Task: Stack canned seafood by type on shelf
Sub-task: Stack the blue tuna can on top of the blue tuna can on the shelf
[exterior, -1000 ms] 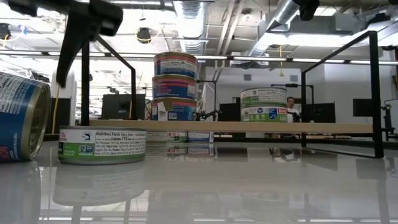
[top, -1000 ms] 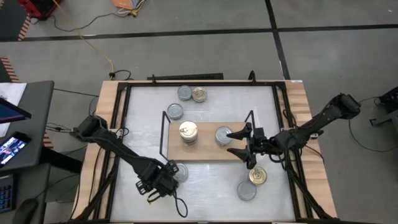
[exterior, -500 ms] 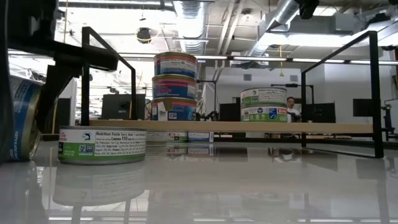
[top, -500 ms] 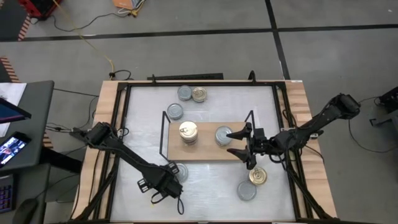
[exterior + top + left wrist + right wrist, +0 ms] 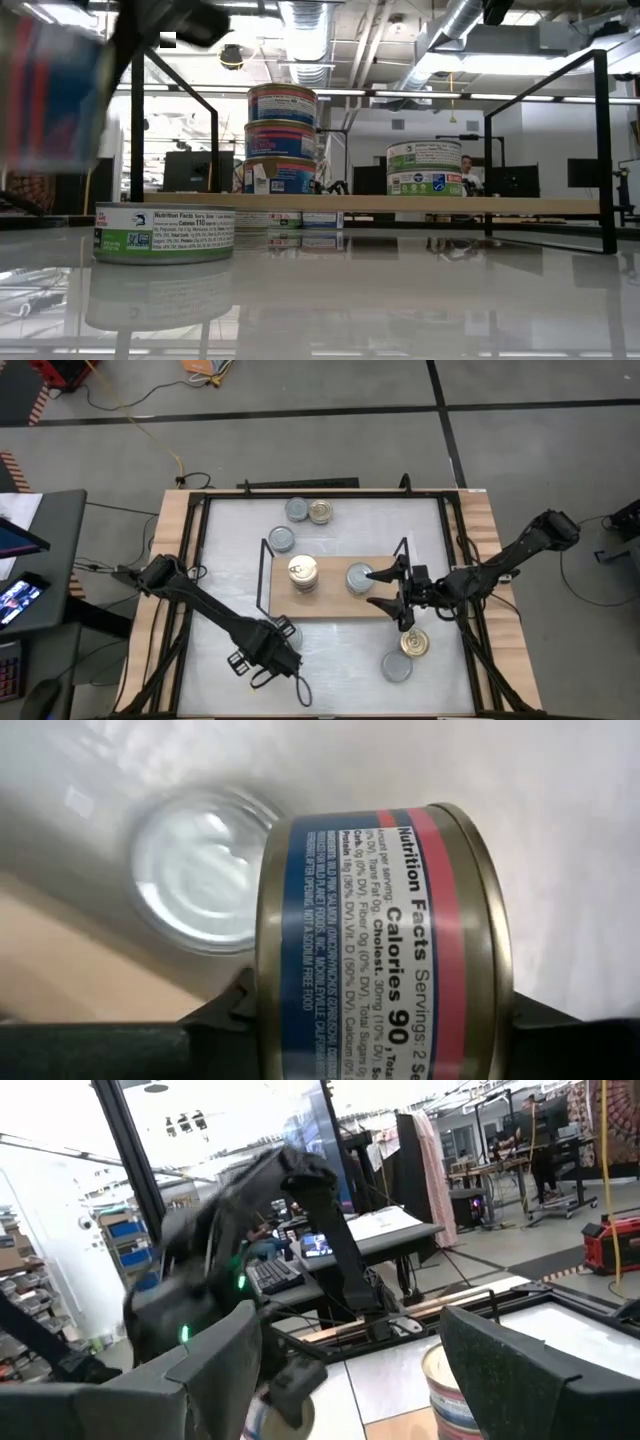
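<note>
My left gripper [image 5: 268, 657] is near the table's front left, shut on a blue-and-red labelled tin [image 5: 385, 940], which shows blurred and raised in the low view [image 5: 50, 90]. Below it, a silver-lidded, green-labelled tin [image 5: 205, 880] sits flat on the table [image 5: 165, 232]. The shelf [image 5: 330, 600] carries a stack of three blue tins with a gold lid [image 5: 302, 570] and a stack of two green tins [image 5: 358, 577]. My right gripper [image 5: 385, 588] hangs open over the shelf's right end, holding nothing. My left gripper pinches the tin by its two flat ends, one finger [image 5: 225, 1015] on each end by the rim [image 5: 268, 970]. The fingers come from above, pointing down. The tin hangs on edge, its label wall facing up, lifted clear of the table.
Two tins [image 5: 297, 510] [image 5: 320, 512] stand at the far side and one [image 5: 281, 540] by the shelf's left wire frame. A gold-lidded tin [image 5: 414, 643] and a silver one [image 5: 396, 665] sit at the near right. Black wire frames [image 5: 600, 150] rise at the shelf's ends.
My left gripper has come down around the blue-and-red tin, which stood tilted on the table at the near left. It has taken hold and raised the tin clear of the table, shifting slightly toward the right edge. The green tin beside it has stayed put.
</note>
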Available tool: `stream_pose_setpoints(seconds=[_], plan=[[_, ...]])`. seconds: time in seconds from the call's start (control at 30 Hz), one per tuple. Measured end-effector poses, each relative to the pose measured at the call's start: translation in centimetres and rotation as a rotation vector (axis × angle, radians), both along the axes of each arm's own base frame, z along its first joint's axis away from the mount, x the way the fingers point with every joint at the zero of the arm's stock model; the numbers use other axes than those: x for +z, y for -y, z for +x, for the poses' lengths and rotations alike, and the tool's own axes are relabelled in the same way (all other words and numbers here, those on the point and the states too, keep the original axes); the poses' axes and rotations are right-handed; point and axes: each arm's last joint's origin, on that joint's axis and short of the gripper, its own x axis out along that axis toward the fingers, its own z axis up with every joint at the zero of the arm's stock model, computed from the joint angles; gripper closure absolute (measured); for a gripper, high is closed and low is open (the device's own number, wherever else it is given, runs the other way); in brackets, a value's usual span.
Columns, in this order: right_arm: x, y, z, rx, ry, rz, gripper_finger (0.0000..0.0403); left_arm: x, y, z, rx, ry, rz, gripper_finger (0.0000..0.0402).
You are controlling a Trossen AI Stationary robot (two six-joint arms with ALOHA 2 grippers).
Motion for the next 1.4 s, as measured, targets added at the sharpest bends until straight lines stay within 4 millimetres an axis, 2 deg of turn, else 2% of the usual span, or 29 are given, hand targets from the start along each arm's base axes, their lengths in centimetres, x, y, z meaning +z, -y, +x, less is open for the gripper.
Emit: stream_pose_setpoints(seconds=[0.13,0.37,0.47,0.57,0.73,0.87,1.0,1.13,1.4], plan=[[0.0,-0.2,-0.1,0.007,-0.002,-0.004,0.0074,3.6,-2.5,1.1,0.096,0.094,-0.092,0.0232],[0.1,-0.4,-0.3,0.019,0.004,-0.026,0.0074,9.1,-9.5,1.2,0.302,0.283,-0.281,0.0232],[0.1,-0.4,-0.3,0.017,0.003,-0.027,0.0074,10.9,-12.5,1.0,0.387,0.370,-0.355,0.0232],[0.1,-0.2,-0.2,0.009,0.002,-0.027,0.0074,11.9,-15.5,1.0,0.470,0.427,-0.400,0.0232],[0.1,-0.1,-0.2,0.004,-0.003,-0.030,0.0074,12.1,-20.0,1.1,0.631,0.435,-0.500,0.0229],[0.1,-0.1,-0.2,0.004,-0.004,-0.031,0.0074,11.8,-22.5,1.6,0.700,0.420,-0.619,0.0228],[0.1,-0.1,-0.2,0.004,-0.004,-0.031,0.0074,11.4,-24.5,1.6,0.751,0.416,-0.639,0.0227],[0.1,-0.1,-0.2,0.004,-0.006,-0.032,0.0074,10.1,-25.7,2.1,0.798,0.365,-0.634,0.0226],[0.0,-0.3,-0.3,0.012,-0.010,-0.035,0.0074,8.6,-26.7,2.3,0.799,0.272,-0.688,0.0224]])
